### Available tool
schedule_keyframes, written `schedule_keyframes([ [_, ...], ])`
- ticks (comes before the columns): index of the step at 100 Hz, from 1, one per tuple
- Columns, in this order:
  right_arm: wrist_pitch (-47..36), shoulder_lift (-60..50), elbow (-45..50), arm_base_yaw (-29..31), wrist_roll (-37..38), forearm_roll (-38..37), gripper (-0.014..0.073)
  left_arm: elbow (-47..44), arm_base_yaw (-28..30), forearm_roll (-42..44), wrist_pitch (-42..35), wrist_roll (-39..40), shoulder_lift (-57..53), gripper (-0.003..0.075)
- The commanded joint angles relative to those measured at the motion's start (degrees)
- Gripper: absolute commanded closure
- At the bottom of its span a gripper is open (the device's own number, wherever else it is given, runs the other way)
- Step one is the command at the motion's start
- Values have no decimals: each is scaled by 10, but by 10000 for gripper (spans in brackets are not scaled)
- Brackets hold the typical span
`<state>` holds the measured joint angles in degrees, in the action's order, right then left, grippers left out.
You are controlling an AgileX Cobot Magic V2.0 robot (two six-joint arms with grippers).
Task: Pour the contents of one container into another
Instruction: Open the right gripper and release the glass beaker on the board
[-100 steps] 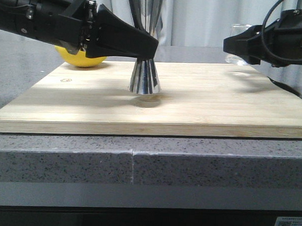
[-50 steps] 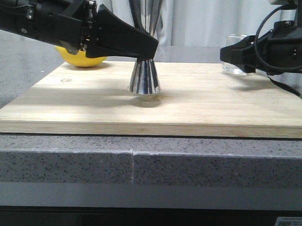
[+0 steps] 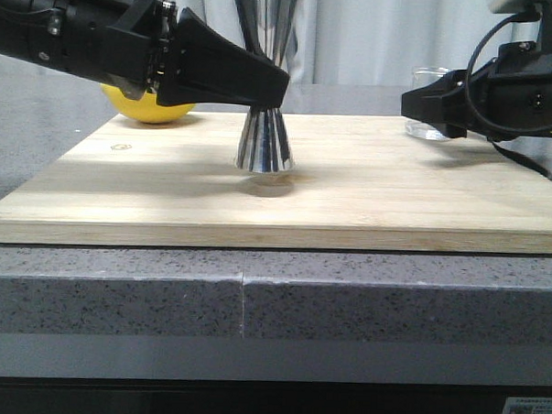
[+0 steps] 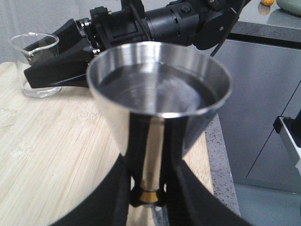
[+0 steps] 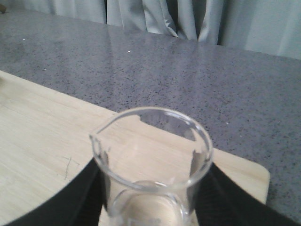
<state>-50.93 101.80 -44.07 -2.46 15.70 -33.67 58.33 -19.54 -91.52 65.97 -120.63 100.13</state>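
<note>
- Steel jigger (image 3: pixel 265 133) stands mid-board on the bamboo cutting board (image 3: pixel 368 197), left gripper (image 3: pixel 263 83) pinching its waist; a squeeze off-centre could tip it.
- Right gripper (image 3: pixel 427 99), far right, has its fingers (image 5: pixel 87 188) on both sides of the glass beaker (image 5: pixel 153 160); contact unclear.
- Smooth glass could slip when lifted, and a high tilt would splash past the jigger's rim.

Grey speckled stone desk (image 3: pixel 116 292), with a seam running down its front face. On it, a pale wooden board (image 3: pixel 368 202) covering most of the top, long edge parallel to the desk's front edge. On the board's far left corner, a yellow lemon (image 3: pixel 152 108). On the board near its far right corner, a small clear glass beaker (image 3: pixel 428 117), upright. Over the board's middle, a steel jigger (image 3: pixel 265 142), upright, its shadow directly beneath; contact with the wood unclear.
</note>
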Motion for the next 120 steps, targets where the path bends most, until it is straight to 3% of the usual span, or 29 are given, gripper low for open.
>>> schedule_keyframes([
  [1,-40,-24,-16,3,-7,-1,450,17,-4,-39,35,5,-25,739],
  [90,-6,-24,-16,3,-8,-17,445,17,-4,-39,35,5,-25,739],
  [120,-6,-24,-16,3,-8,-17,299,17,-4,-39,35,5,-25,739],
])
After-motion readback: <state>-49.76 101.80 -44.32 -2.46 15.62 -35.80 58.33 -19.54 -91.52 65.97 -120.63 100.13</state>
